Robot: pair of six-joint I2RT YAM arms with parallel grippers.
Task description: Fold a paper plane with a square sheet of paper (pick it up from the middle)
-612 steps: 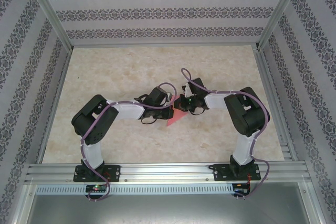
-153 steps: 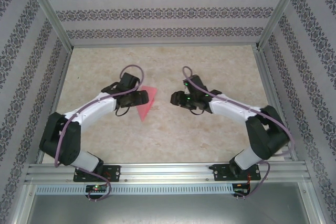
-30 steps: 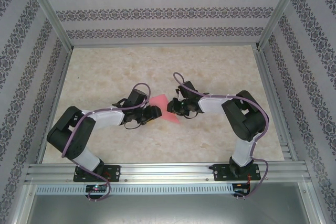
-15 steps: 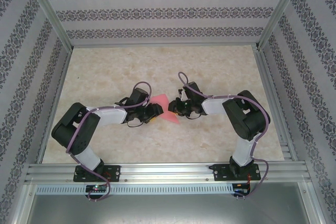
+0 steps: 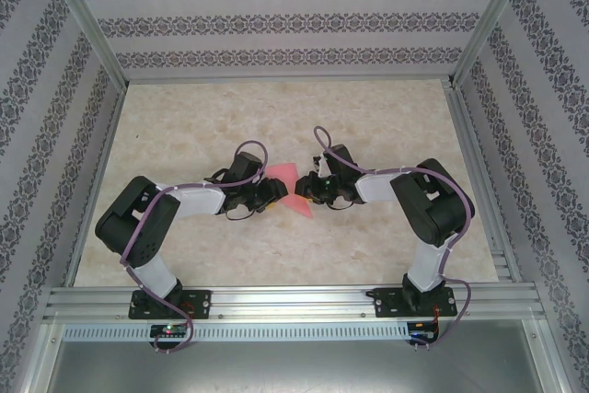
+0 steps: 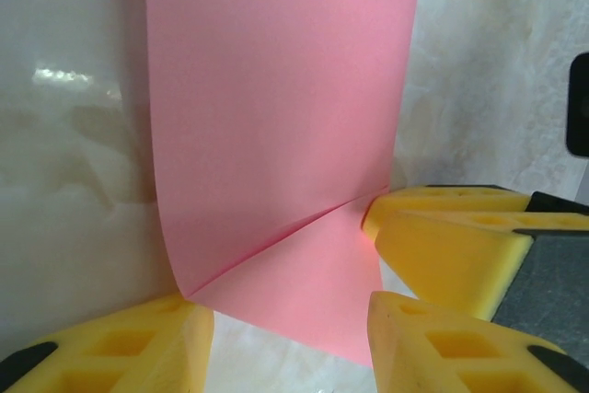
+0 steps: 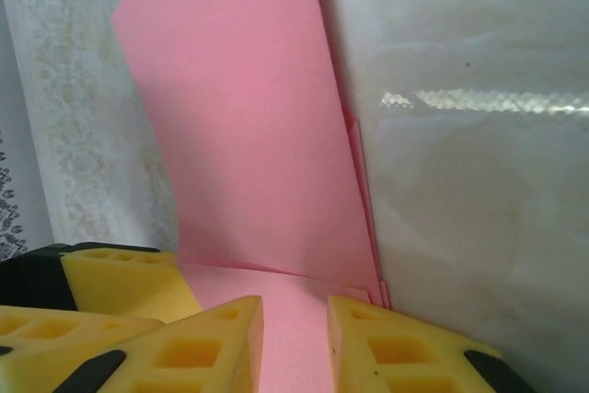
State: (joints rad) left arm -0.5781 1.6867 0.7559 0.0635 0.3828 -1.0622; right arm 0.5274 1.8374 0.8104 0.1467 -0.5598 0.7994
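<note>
Near the middle of the counter (image 5: 386, 117), the paper (image 5: 283, 175) sits between my two pincers, which meet tip to tip over it. From above, one pink corner shows on the far side of the pincers and a smaller point pokes out on the near side; the rest is hidden under my fingers. Bare counter lies all round it: a wide stretch to the far wall (image 5: 276, 57), open room left and right out to the side rails (image 5: 477, 163), and a narrower strip toward the near rail (image 5: 294, 296) where my bases stand.

My left pincer (image 6: 285, 315) is released: its fingers (image 6: 120, 347) stand well apart, astride a flat triangular flap of the paper. Above that flap a broad panel stands up off the counter, curling at its left edge. The two meet along a slanted crease (image 6: 285, 248) that runs from my left fingertip up to the right. One finger of my right pincer touches the right end of that crease.

My right pincer (image 7: 294, 310) has its fingers (image 7: 405, 352) close together, with pink showing in the narrow gap. Whether they clench the paper or only stand on it I cannot tell. Ahead of them the panel leans up and to the left, and along its right edge thin stacked layers (image 7: 366, 190) show. A finger of my left pincer sits just left of mine.
</note>
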